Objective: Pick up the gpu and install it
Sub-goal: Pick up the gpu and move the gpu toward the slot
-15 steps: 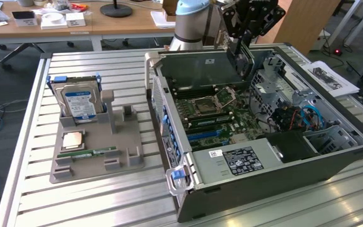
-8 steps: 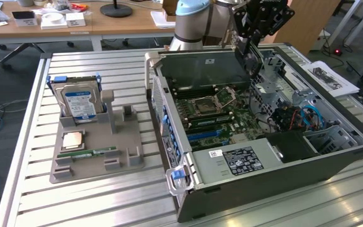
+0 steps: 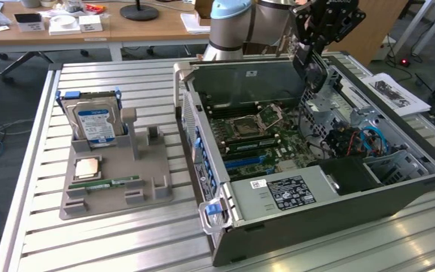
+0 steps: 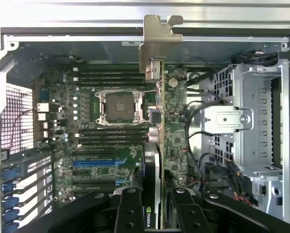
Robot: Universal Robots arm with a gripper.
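- The room looked like an office, with a wooden desk (image 3: 149,28) at the back and a metal table (image 3: 111,238) made of long slats in front.
- On the table lay an open computer case (image 3: 338,195), and its green board (image 3: 259,133) showed inside.
- Beside the case, toward the exterior view's left, sat a grey tray (image 3: 89,207). A hard drive (image 3: 95,122) stood up in it and a small green memory stick (image 3: 115,183) lay flat.
- The gripper (image 4: 157,204) was squeezed tight on the gpu (image 4: 158,121), with one finger on each flat side.
- The gpu hung in the air over the open case, above the board and not touching it (in the wrist view it showed edge-on, like a thin line).
- Its silver metal end (image 4: 158,43) pointed toward one wall of the case.
- The gpu looked light and stiff, so it likely would not bend or flop.
- It looked easy to break, though, with little parts on its faces and one edge made to fit a slot.
- Its flat sides looked smooth, so a loose hold might have let it slip.
- The best place to hold it seemed to be the flat sides, away from the silver end and the slot edge.
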